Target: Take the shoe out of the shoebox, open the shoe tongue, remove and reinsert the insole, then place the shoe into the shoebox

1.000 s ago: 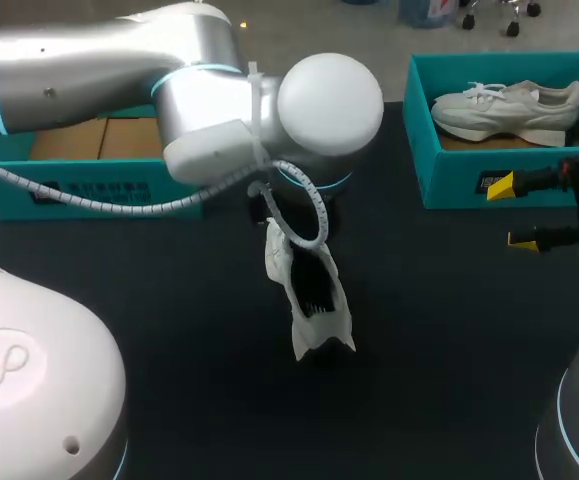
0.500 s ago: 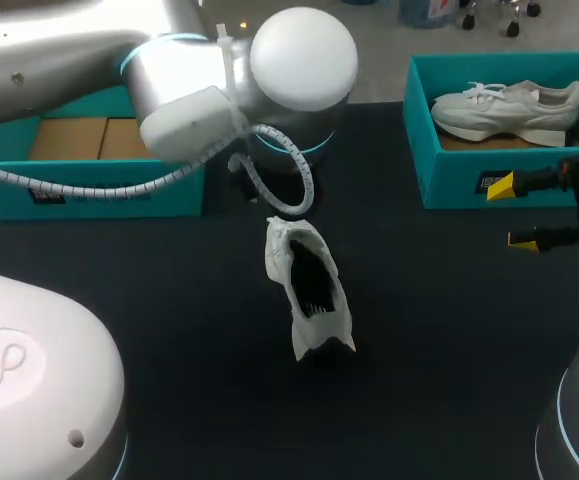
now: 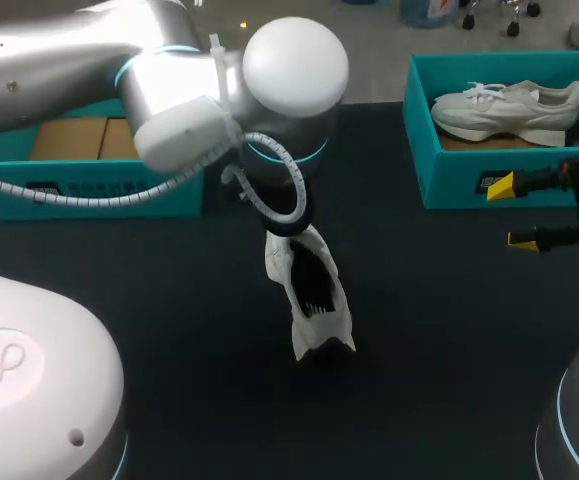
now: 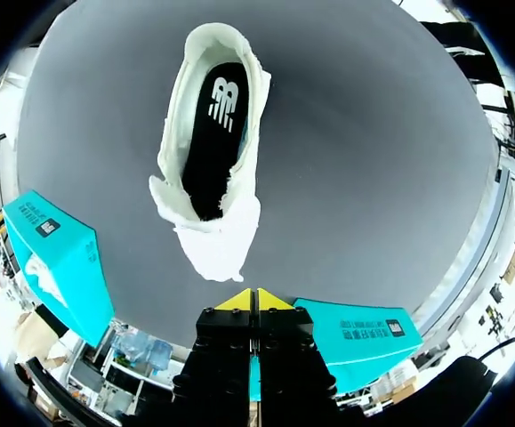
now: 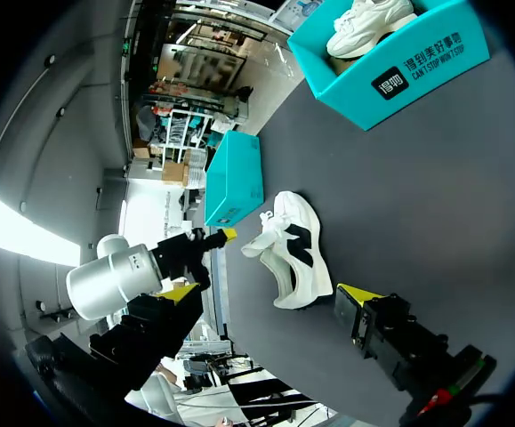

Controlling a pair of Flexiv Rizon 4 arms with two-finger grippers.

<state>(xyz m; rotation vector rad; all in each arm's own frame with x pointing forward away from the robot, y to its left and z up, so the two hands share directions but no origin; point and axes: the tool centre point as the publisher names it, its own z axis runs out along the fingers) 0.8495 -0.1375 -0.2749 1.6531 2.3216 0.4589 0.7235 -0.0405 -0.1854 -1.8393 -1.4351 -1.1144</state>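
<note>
- Shoe (image 3: 309, 290) sits sole-down mid-table (image 3: 439, 330), between the two boxes and outside both.
- Black insole (image 4: 211, 133) shows through the shoe's opening and lies inside it.
- Tongue: I can't tell from these angles whether it's pulled open; the white upper flares out at the end nearest the head camera.
- Left arm (image 3: 169, 110) comes in over the left box (image 3: 89, 185), with its wrist above the shoe's far end.
- Left gripper (image 4: 255, 301): yellow tips pressed together with nothing between them. The shoe lies just ahead, clear of the tips.
- Right gripper (image 3: 510, 212): fingers spread wide and holding nothing. It's just in front of the right box (image 3: 449, 190), well apart from the shoe.
- Second shoe (image 3: 509, 105) lies in the right box.
- Left box shows brown cardboard inside.
</note>
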